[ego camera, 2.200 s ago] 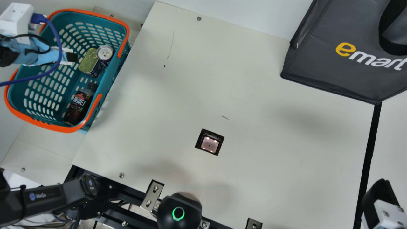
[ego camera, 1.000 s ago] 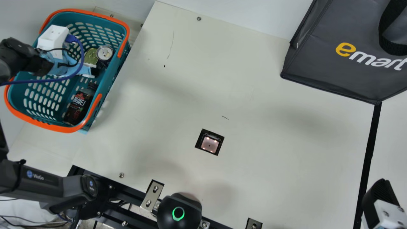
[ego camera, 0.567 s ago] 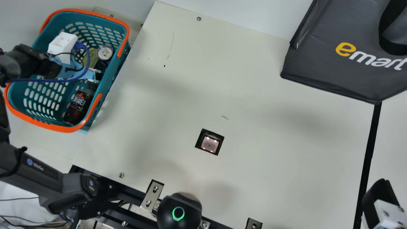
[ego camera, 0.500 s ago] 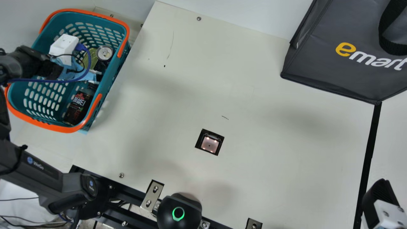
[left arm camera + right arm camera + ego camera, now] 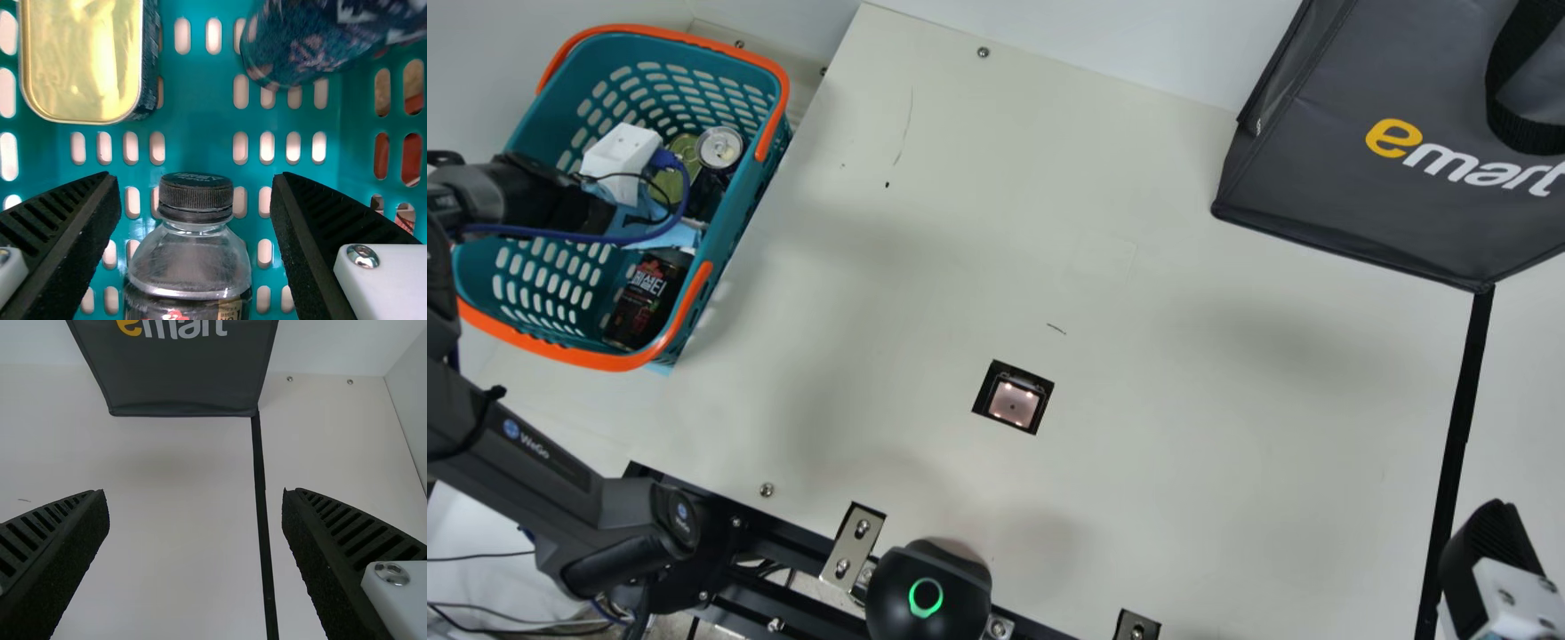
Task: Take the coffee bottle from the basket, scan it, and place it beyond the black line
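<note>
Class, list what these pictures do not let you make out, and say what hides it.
Bag, upper part: cut off by the main and right wrist views' top edges.
Basket, part of its rim: behind the left arm, main view.
Coffee bottle, underside: hidden by the bottle itself, main view.

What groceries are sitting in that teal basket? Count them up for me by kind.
Coffee bottle: 1
Round can: 1
Rectangular tin with a gold lid: 1
Total: 3
</note>
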`<state>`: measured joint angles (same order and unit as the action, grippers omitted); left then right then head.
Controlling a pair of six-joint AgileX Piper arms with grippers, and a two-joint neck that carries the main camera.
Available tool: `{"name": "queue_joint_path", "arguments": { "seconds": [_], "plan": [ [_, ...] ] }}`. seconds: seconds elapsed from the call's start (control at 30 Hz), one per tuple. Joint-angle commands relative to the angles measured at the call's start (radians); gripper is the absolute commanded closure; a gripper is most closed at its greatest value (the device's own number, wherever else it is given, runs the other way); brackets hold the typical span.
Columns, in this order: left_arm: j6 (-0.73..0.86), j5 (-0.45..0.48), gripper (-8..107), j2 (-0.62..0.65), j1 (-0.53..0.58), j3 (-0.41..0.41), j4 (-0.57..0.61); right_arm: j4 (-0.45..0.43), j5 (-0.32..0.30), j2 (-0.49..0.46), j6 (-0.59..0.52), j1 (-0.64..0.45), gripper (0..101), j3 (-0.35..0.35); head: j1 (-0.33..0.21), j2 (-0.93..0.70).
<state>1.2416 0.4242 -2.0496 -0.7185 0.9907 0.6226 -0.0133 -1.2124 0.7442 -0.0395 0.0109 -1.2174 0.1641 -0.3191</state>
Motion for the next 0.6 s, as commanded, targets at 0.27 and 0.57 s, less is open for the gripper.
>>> {"name": "queue_joint_path", "arguments": {
  "seconds": [0.27,0.57],
  "plan": [
    [0.027,-0.032,9,-0.053,0.003,0.005,0.014,0.000,0.000,0.000,0.000,0.000,10,0.000,-0.026,-0.002],
    [0.054,-0.057,9,-0.096,0.020,0.017,0.046,0.000,0.001,0.000,0.000,0.000,10,0.000,-0.026,-0.002]
  ]
}}
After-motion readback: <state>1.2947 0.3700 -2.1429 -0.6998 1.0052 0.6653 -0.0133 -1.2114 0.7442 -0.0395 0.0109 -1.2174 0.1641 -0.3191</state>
